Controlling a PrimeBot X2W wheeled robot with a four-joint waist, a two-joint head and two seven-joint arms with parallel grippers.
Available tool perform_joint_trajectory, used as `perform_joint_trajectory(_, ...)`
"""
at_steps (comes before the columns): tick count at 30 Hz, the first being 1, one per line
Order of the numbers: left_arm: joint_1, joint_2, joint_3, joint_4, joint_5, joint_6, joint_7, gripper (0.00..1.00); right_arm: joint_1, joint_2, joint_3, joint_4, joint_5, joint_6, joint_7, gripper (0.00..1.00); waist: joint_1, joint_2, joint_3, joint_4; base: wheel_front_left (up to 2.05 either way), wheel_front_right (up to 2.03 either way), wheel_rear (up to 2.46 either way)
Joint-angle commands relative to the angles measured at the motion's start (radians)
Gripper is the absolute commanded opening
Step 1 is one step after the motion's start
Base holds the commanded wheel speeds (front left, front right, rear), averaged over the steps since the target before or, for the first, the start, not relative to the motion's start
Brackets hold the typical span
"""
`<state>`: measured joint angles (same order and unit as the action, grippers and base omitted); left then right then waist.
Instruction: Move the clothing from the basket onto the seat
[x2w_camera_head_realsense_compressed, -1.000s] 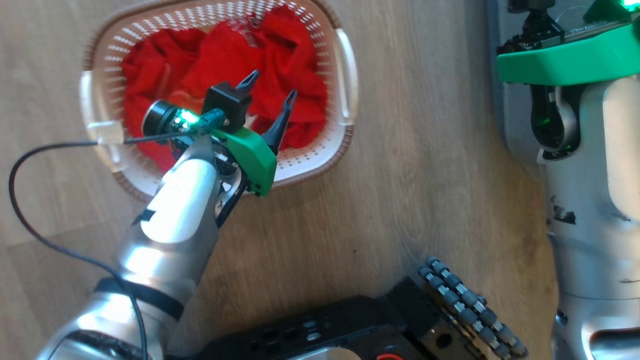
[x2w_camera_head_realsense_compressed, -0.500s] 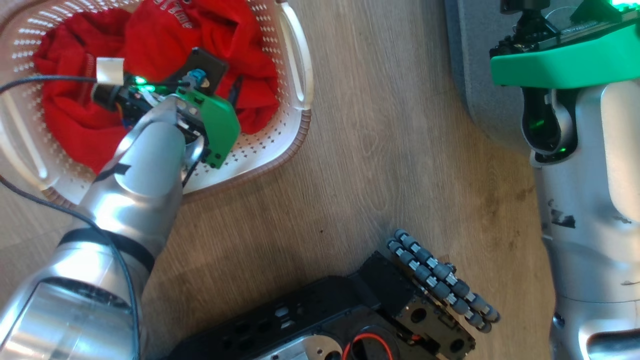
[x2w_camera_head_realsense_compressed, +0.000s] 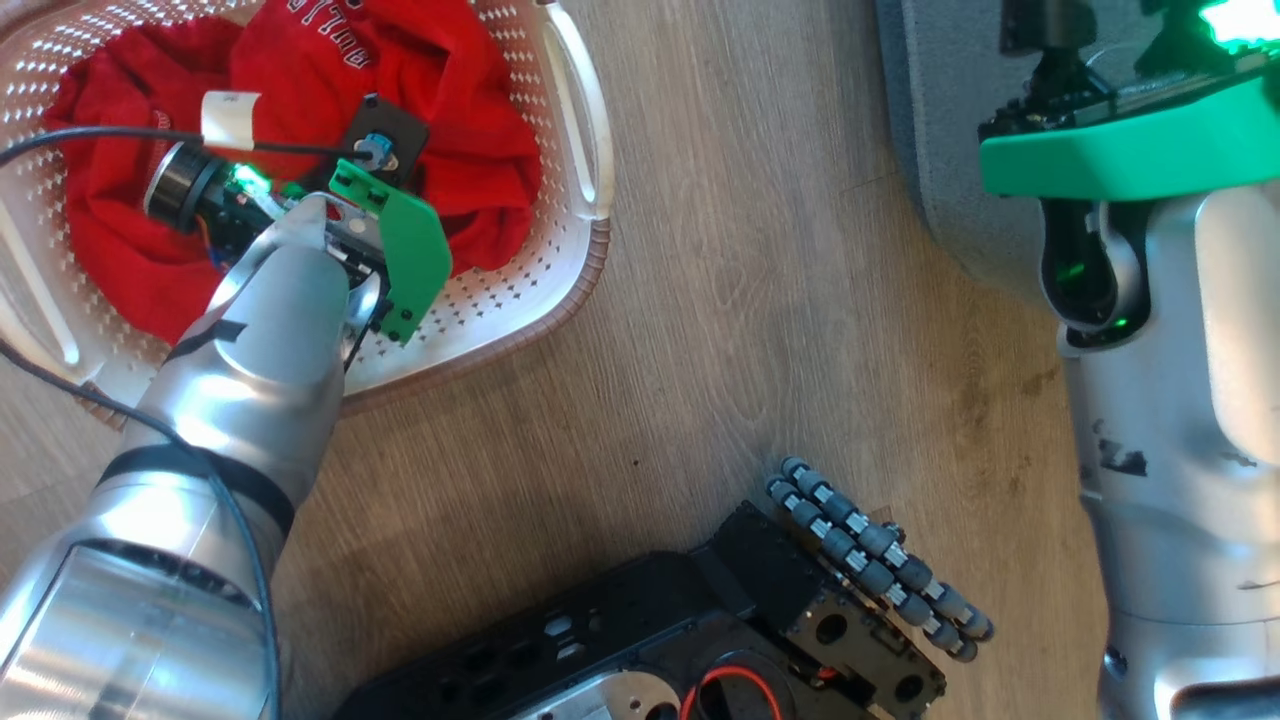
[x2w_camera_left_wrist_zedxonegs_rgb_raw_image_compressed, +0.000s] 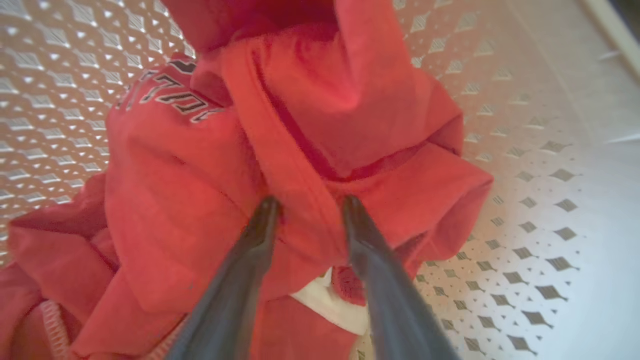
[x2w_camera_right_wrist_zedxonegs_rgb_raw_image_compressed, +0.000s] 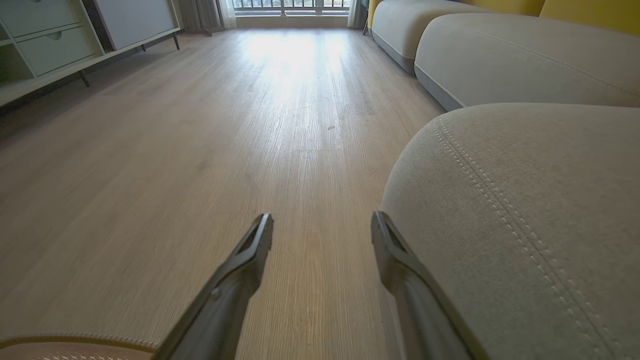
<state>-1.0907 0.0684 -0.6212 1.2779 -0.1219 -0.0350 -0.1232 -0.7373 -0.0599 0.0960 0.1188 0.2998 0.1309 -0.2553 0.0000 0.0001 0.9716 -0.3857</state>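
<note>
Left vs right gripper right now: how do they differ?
The left gripper is down in the basket, fingers straddling a fold of red clothing; the right gripper hangs over floor beside the seat. The left gripper's gap is narrower, filled with fabric; the right gripper's is wider and empty. Both share long dark fingers.

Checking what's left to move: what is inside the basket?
Red clothing lies in the basket, one piece lettered, with the left gripper astride a fold. The bottom beneath is partly covered.
</note>
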Motion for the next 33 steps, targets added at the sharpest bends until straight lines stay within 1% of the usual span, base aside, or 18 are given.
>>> perform_joint_trajectory(1,0.009,0.014,0.004,-0.007,0.002,0.006,-0.003,0.0,0.047,0.01,0.003,-0.026,0.007,0.0,-0.006,1.0,0.0,-0.0001,-0.007,-0.003,0.0,0.0,0.0)
perform_joint_trajectory(9,0.007,0.017,0.015,-0.002,-0.028,-0.006,-0.052,0.0,0.027,0.01,0.01,-0.013,0.013,0.0,-0.006,1.0,0.0,-0.0001,-0.03,-0.009,0.0,0.0,0.0)
perform_joint_trajectory(13,0.026,0.005,0.028,-0.014,-0.059,-0.019,-0.093,0.0,0.019,0.01,-0.002,0.001,-0.009,0.0,-0.006,1.0,0.0,-0.0001,-0.075,0.025,0.0,0.0,0.0)
perform_joint_trajectory(14,0.042,-0.003,0.029,-0.028,-0.072,-0.028,-0.11,0.0,0.02,0.01,-0.005,0.012,-0.027,0.0,-0.006,1.0,0.0,-0.0001,-0.105,0.047,0.0,0.0,0.0)
perform_joint_trajectory(22,0.125,-0.017,0.025,-0.115,-0.125,-0.047,-0.137,0.0,0.038,0.01,0.0,0.06,-0.098,0.0,-0.006,1.0,0.0,-0.0001,-0.239,0.128,0.0,0.0,0.0)
perform_joint_trajectory(27,0.188,-0.018,0.033,-0.242,-0.155,-0.049,-0.138,0.0,0.061,0.01,0.002,0.092,-0.129,0.0,-0.006,1.0,0.0,-0.0001,-0.332,0.172,0.0,0.0,0.0)
perform_joint_trajectory(33,0.27,-0.018,0.058,-0.366,-0.193,-0.048,-0.138,0.0,0.108,0.009,0.006,0.138,-0.161,0.0,-0.006,1.0,0.0,-0.0001,-0.476,0.226,0.0,0.0,0.0)
